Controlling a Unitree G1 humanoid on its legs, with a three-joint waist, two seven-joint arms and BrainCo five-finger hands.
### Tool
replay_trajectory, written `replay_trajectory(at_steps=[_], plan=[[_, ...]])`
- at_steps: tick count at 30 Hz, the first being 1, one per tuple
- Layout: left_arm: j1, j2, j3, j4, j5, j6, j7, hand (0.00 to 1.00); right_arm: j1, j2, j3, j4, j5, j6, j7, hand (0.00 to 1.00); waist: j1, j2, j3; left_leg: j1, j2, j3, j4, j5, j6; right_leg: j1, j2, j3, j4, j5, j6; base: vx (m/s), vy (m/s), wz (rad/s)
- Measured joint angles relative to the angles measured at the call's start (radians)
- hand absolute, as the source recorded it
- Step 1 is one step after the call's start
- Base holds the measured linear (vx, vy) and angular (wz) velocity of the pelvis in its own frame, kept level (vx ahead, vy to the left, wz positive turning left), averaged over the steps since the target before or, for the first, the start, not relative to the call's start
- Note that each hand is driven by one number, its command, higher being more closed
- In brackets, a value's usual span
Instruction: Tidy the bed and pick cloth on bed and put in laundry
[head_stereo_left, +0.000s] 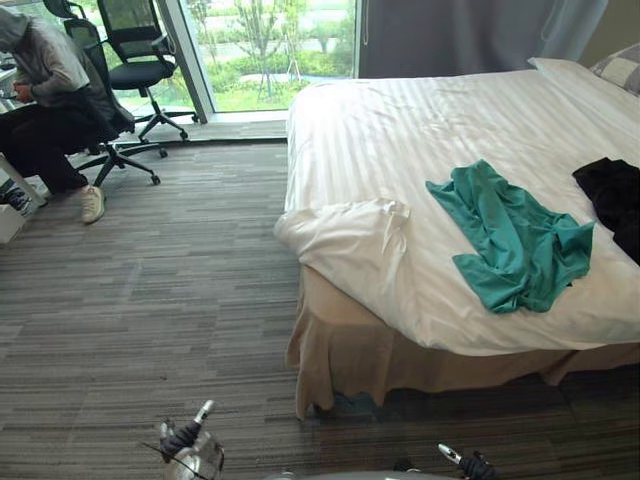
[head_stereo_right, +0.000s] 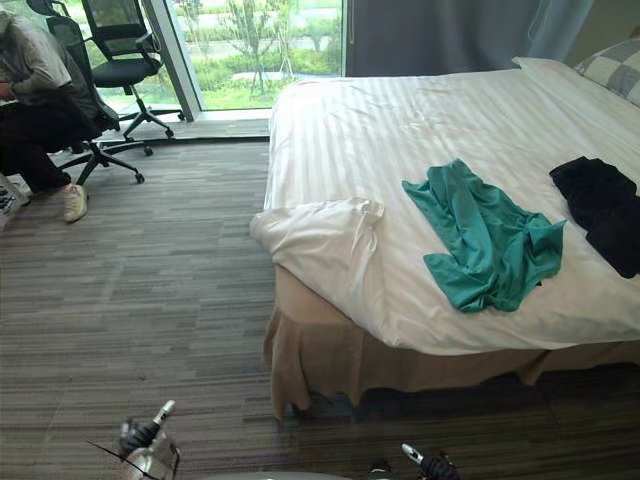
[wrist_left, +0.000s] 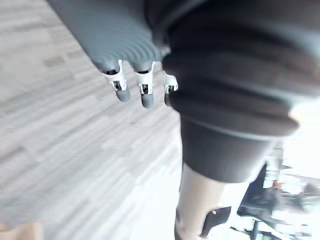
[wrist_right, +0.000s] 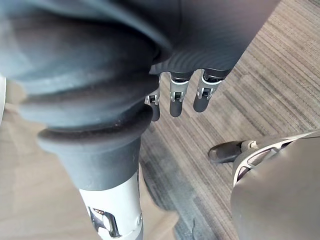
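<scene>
**Bed** (head_stereo_left: 450, 110): a wide mattress under a white striped duvet with a beige skirt (head_stereo_left: 350, 350) below, taking up the right of the frame. We note the duvet corner (head_stereo_left: 345, 235) at the near left, folded over and rumpled, hanging off the edge. A checked grey pillow (head_stereo_left: 622, 70) sits at the upper right.

**Task's things:**
- A teal crumpled cloth (head_stereo_left: 510, 235) lies spread on the duvet at centre right, near the front edge.
- A black crumpled cloth (head_stereo_left: 612, 195) lies at the right edge of the frame, near the teal one and not touching it.

**Hands:**
- The left hand (head_stereo_left: 185, 438) hangs at the lower left over the grey striped carpet (head_stereo_left: 150, 300). Its fingers (wrist_left: 145, 95) are straight and loose, holding nothing.
- The right hand (head_stereo_left: 470, 465) hangs at the lower right. Its fingers (wrist_right: 176, 100) are likewise slack and empty.

**Surroundings:** a person (head_stereo_left: 50, 90) is seated at the upper left, with a black mesh office chair (head_stereo_left: 140, 50) by the window.

**Step in hand:** we judge this to be the approach. Both cloths lie untouched and the corner is not yet smoothed.

**Next move:**
- Close on the bed's front edge.
- Reach one hand across the duvet to the teal cloth, the easier to reach.
- Curl the fingers into a bunched fold so the cloth lifts in one piece.

Where the laundry goes we cannot tell.
</scene>
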Motion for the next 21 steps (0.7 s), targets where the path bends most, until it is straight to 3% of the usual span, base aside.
replay_trajectory(at_steps=[7, 13, 14, 15, 16, 18, 21], plan=[[-0.046, 0.107, 0.066, -0.105, -0.009, -0.032, -0.004, 0.0, 0.007, 0.006, -0.001, 0.0, 0.027, 0.0, 0.004, 0.0, 0.003, -0.006, -0.019, 0.004, 0.0, 0.0, -0.016, 0.004, -0.005, 0.008, 0.003, -0.005, -0.015, 0.011, 0.018, 0.07, 0.01, 0.04], [-0.095, 0.181, 0.073, -0.136, 0.013, -0.017, -0.003, 0.0, 0.014, 0.015, -0.016, -0.003, 0.029, 0.002, 0.025, 0.0, 0.009, 0.0, -0.022, 0.018, 0.004, 0.018, -0.014, -0.003, -0.006, 0.006, 0.007, 0.026, -0.019, 0.011, 0.02, 0.0, 0.01, -0.01], [-0.217, 0.226, 0.125, -0.138, 0.017, 0.0, 0.012, 0.0, 0.017, 0.03, -0.043, -0.01, 0.029, 0.003, 0.025, 0.0, 0.016, 0.006, -0.025, 0.015, 0.007, 0.03, -0.004, -0.01, -0.011, -0.003, 0.01, 0.057, -0.017, 0.012, 0.029, -0.09, 0.01, -0.22], [-0.328, 0.324, 0.106, -0.097, 0.054, 0.017, 0.042, 0.0, 0.023, 0.044, -0.063, -0.016, 0.025, 0.003, 0.031, 0.0, 0.014, 0.003, -0.03, 0.02, 0.008, 0.04, -0.003, -0.01, -0.01, -0.004, 0.012, 0.067, -0.018, 0.012, 0.03, -0.13, -0.002, -0.4], [-0.49, 0.513, -0.037, -0.002, 0.13, 0.051, 0.061, 0.0, 0.028, 0.046, -0.065, -0.033, 0.023, 0.003, 0.039, 0.0, 0.01, 0.0, -0.038, 0.011, 0.015, 0.057, 0.004, -0.01, -0.01, -0.007, 0.016, 0.089, -0.013, 0.013, 0.028, -0.11, -0.015, -0.37], [-0.653, 0.689, -0.189, -0.055, 0.24, 0.062, 0.05, 0.0, 0.032, 0.043, -0.039, -0.047, 0.013, 0.001, 0.041, 0.0, -0.018, -0.006, -0.055, -0.005, 0.012, 0.068, 0.007, -0.009, -0.01, -0.041, 0.017, 0.109, 0.002, 0.017, 0.023, -0.07, 0.001, -0.36], [-0.827, 0.64, -0.243, -0.138, 0.417, 0.046, 0.038, 0.0, 0.063, 0.012, -0.039, -0.043, -0.014, 0.003, 0.042, 0.0, -0.051, 0.017, -0.061, -0.006, -0.005, 0.068, 0.005, -0.009, -0.009, -0.04, 0.003, 0.109, -0.01, 0.018, 0.021, -0.01, 0.026, -0.09]])
